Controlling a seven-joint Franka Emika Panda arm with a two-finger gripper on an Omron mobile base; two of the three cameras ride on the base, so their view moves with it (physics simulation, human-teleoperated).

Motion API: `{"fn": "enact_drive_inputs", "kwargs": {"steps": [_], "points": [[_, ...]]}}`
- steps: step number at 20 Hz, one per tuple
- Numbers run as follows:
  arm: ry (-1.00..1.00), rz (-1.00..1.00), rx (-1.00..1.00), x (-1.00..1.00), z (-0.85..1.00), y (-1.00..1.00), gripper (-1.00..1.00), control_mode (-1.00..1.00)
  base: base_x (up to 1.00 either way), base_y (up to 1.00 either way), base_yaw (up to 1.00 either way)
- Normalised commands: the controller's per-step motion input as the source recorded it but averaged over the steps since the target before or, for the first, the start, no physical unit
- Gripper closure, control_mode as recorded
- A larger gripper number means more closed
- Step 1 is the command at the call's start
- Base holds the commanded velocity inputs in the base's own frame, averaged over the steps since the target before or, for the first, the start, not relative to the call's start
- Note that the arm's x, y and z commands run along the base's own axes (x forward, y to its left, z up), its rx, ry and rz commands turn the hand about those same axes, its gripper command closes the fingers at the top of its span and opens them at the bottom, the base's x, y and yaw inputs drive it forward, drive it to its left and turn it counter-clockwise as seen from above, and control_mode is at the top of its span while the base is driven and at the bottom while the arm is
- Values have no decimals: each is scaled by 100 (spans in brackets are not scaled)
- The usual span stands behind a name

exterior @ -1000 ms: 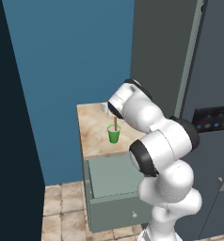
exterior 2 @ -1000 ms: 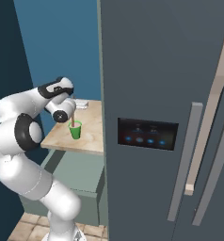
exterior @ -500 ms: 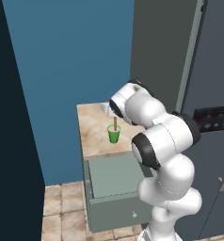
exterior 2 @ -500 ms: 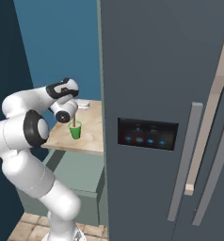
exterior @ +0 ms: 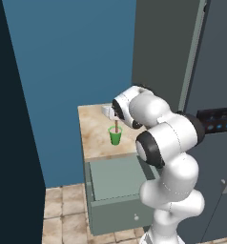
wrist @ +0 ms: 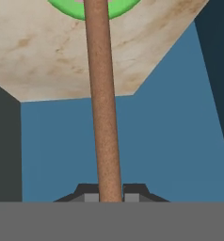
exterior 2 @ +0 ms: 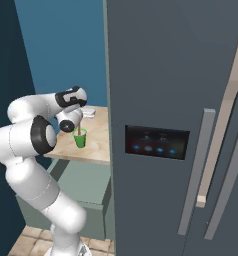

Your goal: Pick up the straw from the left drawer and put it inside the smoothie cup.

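Both claw (wrist: 109, 192) tips clamped on straw (wrist: 102, 101), straw end over smoothie cup (exterior: 115, 135).

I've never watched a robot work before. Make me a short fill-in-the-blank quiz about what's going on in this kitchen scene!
1. The gripper is shut on the thin orange-brown ____.
2. The straw points down into the ____ smoothie cup.
3. The smoothie cup stands on the beige ____.
4. Below the counter, the left drawer is pulled ____.

Missing words: straw; green; counter; open
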Motion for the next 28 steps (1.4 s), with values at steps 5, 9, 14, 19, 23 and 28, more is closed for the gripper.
{"fn": "enact_drive_inputs", "kwargs": {"steps": [5, 9, 14, 19, 23, 28], "points": [[0, 0, 0, 0, -12, 0, 100, -100, 0, 0, 0], [-1, 0, 0, 9, -1, 0, 100, -100, 0, 0, 0], [-3, 0, 0, 1, 0, 0, 100, -100, 0, 0, 0], [-4, 0, 0, 0, 0, 8, 100, -100, 0, 0, 0], [-2, 0, 0, 4, 0, 25, 100, -100, 0, 0, 0], [-1, 0, 0, 0, -1, 30, -100, -100, 0, 0, 0]]}}
